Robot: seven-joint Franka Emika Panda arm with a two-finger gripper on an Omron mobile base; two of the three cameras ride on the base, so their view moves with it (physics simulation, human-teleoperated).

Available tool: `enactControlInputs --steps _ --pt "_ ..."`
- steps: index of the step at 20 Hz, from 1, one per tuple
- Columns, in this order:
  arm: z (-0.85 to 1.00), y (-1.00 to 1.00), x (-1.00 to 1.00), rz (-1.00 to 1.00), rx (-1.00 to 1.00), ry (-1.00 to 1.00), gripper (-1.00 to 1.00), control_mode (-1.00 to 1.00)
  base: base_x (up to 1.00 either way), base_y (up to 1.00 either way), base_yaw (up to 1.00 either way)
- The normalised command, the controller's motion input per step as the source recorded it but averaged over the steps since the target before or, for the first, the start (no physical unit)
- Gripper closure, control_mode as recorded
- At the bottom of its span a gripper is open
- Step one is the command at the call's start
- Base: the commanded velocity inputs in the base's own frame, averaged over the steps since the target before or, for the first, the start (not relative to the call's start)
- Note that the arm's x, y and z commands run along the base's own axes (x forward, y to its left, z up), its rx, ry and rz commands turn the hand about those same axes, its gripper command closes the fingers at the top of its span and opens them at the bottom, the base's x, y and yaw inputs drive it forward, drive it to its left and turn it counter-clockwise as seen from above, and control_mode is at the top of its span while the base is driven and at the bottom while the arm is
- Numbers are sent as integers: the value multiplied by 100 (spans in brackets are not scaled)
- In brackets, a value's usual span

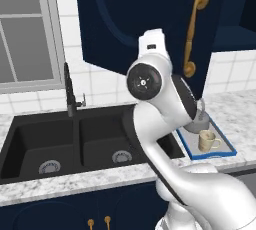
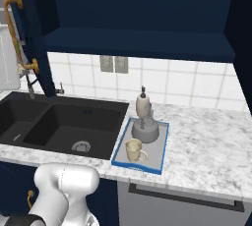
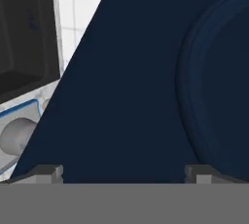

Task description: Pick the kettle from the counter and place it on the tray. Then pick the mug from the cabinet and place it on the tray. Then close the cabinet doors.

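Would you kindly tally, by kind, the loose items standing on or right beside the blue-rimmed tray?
Kettle, grey, on the tray: 1
Mug, cream, on the tray: 1
Soap dispenser bottle, cream, behind the tray on the counter: 1
Total: 3

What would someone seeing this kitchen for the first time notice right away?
Probably the open navy cabinet door hanging over the black sink, with the white arm raised right in front of it; in the hand view the fingers are spread wide against the door panel. Next, the blue-rimmed tray on the counter, already holding the kettle and mug.
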Motion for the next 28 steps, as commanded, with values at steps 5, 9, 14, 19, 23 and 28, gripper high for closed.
enactControlInputs --steps 5,9,14,19,23,28 --pt "-5 -70 61 -15 0 5 -100 -100 0 0 0" --pt "-5 -73 73 -3 4 5 -100 -100 0 0 0" --pt "-5 -56 83 16 14 7 -100 -100 0 0 0" --pt "-14 -36 81 27 8 19 -100 -100 0 0 0" --pt "-20 -3 62 25 1 12 -100 -100 0 0 0" --pt "-17 5 58 17 0 13 -100 -100 0 0 0"
